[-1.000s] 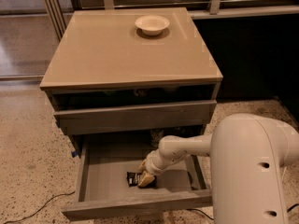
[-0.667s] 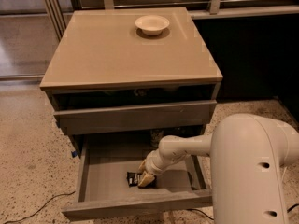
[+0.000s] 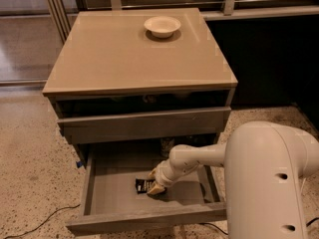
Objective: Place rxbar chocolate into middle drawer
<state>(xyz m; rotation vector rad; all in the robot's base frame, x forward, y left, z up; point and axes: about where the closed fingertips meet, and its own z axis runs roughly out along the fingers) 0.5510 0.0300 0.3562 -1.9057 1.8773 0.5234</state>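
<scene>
Camera view: end effector point(image 3: 155, 187) stays at rxbar chocolate point(image 3: 143, 185) in middle drawer point(image 3: 113, 195), grip unclear.

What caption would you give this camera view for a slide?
The gripper is low inside the open middle drawer, right at the rxbar chocolate; a bowl sits on the cabinet top.

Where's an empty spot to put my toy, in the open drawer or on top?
In the middle drawer, the floor on the picture's left is bare, between the side wall and the rxbar chocolate. The middle is crowded: the gripper sits right by the bar. On the cabinet top, everything in front of the bowl is bare.
</scene>
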